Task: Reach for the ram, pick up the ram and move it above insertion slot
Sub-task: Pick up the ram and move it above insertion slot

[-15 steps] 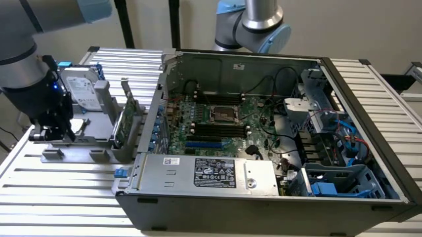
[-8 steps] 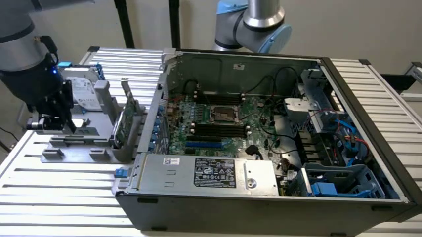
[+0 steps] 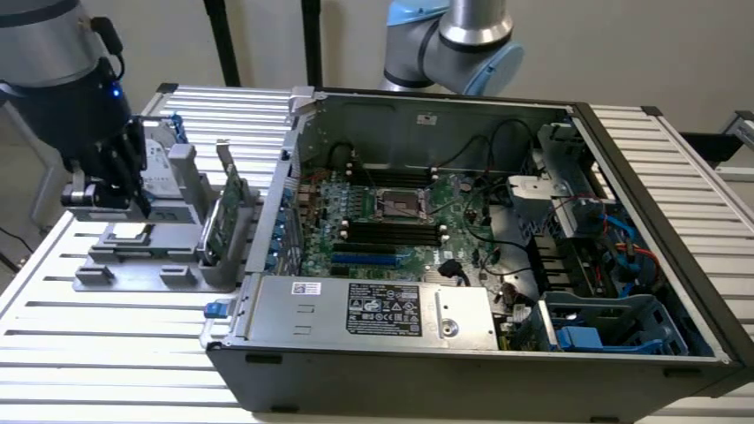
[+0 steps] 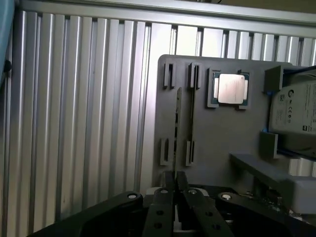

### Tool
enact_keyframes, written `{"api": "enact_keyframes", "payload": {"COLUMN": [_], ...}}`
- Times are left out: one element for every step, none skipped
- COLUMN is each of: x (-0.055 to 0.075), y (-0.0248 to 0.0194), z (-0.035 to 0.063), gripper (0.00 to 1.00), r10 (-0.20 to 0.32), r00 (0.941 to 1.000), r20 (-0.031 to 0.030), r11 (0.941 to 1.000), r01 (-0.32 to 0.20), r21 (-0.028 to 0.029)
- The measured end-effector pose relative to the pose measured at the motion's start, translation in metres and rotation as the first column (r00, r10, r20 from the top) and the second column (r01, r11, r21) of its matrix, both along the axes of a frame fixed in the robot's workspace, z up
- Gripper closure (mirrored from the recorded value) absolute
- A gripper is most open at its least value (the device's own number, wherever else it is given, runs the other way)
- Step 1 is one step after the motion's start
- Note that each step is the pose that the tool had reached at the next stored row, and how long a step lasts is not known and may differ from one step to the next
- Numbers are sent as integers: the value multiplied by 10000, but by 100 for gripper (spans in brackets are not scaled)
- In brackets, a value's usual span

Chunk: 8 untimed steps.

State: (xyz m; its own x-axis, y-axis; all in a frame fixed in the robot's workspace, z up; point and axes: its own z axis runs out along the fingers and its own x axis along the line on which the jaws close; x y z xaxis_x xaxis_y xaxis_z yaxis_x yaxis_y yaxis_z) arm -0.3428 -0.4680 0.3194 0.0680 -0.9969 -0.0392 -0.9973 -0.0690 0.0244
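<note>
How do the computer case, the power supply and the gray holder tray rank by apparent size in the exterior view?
1. Computer case
2. Power supply
3. Gray holder tray; the margin over it is small, and unequal nearness makes that unsure.

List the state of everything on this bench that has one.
Computer case: open, side panel off.
Ram: held above the gray holder.
Processor: lying flat in a holder recess.
Memory slots: look empty.
Tool: above the holder, holding the ram.
</note>
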Motion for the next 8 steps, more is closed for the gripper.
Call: {"api": "enact_keyframes", "payload": {"x": [41,82,124,167,211,257,302,346], "y": [0,0,0,0,0,0,0,0], "z": [44,89,134,180,224,272,318,361], "gripper": [86,86,86,86,86,86,86,86], "r10": [0,1,2,3,3,3,5,6], "r00": [10000,10000,10000,10000,10000,10000,10000,10000], "r20": [-3,-4,-9,-14,-17,-23,-30,-35], "r11": [10000,10000,10000,10000,10000,10000,10000,10000], "r01": [0,-1,-2,-3,-3,-3,-5,-6], "r21": [7,15,19,23,29,33,34,39]}}
